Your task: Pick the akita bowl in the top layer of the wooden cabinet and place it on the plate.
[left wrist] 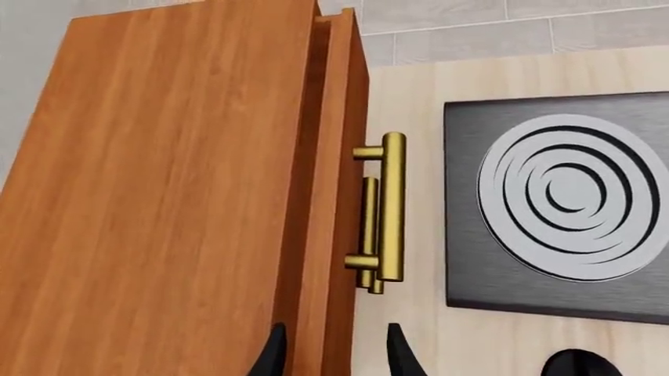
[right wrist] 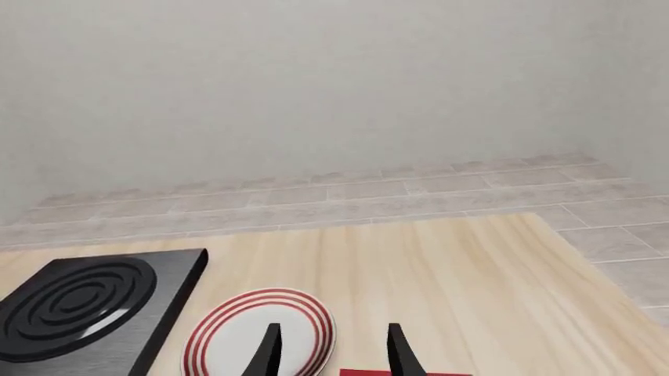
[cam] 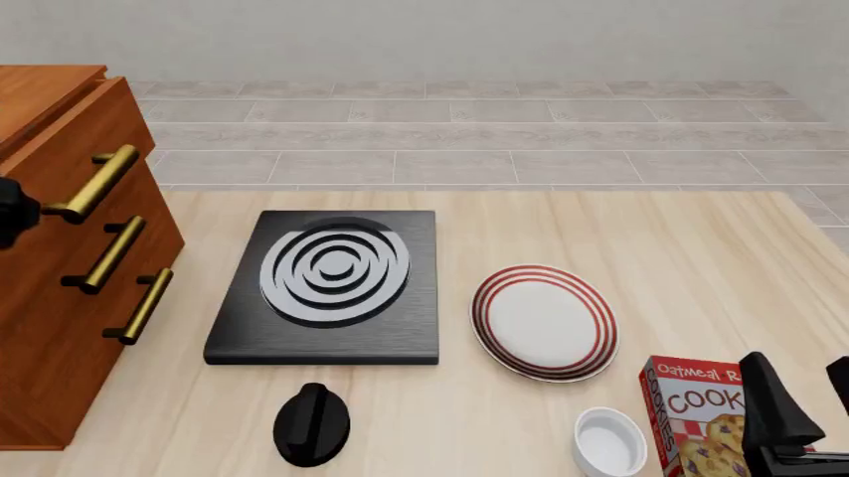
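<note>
Left wrist view: the wooden cabinet (left wrist: 178,196) fills most of the frame. Its top layer (left wrist: 337,188) stands slightly proud of the body, contents hidden, so the akita bowl cannot be seen. The left gripper (left wrist: 332,354) shows only two dark fingertips, spread apart astride the drawer front's edge, gripping nothing.

Front view: the plate (cam: 544,322) lies bare near the tabletop's middle, beside the black stove (cam: 325,288). At the near edge a small white bowl (cam: 610,442) and a red box (cam: 701,417) are cut off; the box reads "Oatmeal R…" and "COOK…". The right gripper (cam: 806,402) is parted and empty.

Right wrist view: its tips frame the plate's rim.
</note>
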Motion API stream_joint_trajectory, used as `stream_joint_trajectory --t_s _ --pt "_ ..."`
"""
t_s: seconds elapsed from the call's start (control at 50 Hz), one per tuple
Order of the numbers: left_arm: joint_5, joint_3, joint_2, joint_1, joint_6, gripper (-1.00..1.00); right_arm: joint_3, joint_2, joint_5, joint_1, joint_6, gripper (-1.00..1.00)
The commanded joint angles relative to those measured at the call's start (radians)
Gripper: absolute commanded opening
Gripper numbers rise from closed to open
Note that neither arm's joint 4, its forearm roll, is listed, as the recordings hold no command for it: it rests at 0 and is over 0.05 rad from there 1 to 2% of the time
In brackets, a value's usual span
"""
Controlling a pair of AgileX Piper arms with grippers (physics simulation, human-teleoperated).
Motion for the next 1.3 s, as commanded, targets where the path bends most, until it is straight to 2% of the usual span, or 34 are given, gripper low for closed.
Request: stream_joint_trajectory --t_s 0.02,0.16,0.34,0.64,1.3 --pt "-0.013 0.055 0.025 0.017 -0.009 1.0 0.001 0.0 -0.001 0.0 0.002 1.0" --pt "-0.008 0.064 0.029 -0.001 -0.027 1.0 0.001 0.0 -0.001 -0.001 0.004 1.0" --pt "0.005 0.082 0.039 -0.055 -0.084 1.0 0.002 0.0 -0.002 -0.002 0.004 1.0" --pt "0.009 0.081 0.038 -0.09 -0.099 1.0 0.001 0.0 -0.001 -0.003 0.004 1.0" --pt "0.064 0.036 0.025 -0.26 -0.167 1.0 0.001 0.0 -0.003 -0.005 0.008 1.0"
